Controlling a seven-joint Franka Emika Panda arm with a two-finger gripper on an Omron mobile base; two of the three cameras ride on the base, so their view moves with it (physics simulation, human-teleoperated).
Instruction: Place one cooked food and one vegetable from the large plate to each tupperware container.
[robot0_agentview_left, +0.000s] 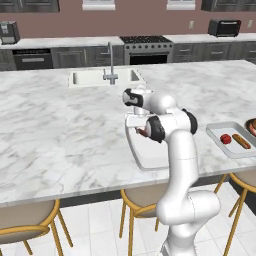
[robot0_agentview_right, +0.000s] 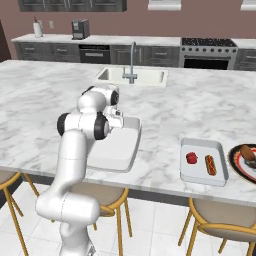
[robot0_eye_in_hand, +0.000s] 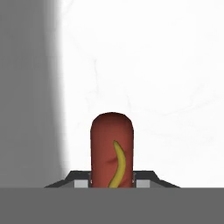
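Observation:
My gripper (robot0_eye_in_hand: 111, 181) is shut on a hot dog (robot0_eye_in_hand: 111, 144), a red-brown sausage with a yellow mustard line. It hangs just above the pale floor of the near tupperware container (robot0_agentview_left: 150, 157) (robot0_agentview_right: 117, 147), close to one grey side wall. From the left base view a bit of the sausage (robot0_agentview_left: 141, 132) shows under the hand. The second tupperware container (robot0_agentview_right: 200, 146) (robot0_agentview_left: 220, 128) lies to the right and holds a red vegetable (robot0_agentview_right: 191, 158) and another hot dog (robot0_agentview_right: 211, 165). The large plate (robot0_agentview_right: 233, 161) sits at the far right with brown food (robot0_agentview_right: 247, 152) on it.
The marble island counter (robot0_agentview_left: 60, 125) carries a sink (robot0_agentview_left: 87, 78) with a faucet (robot0_agentview_left: 111, 70) behind the arm. Wooden stools (robot0_agentview_left: 140, 202) stand along the near counter edge. A stove (robot0_agentview_left: 146, 47) and cabinets line the back wall.

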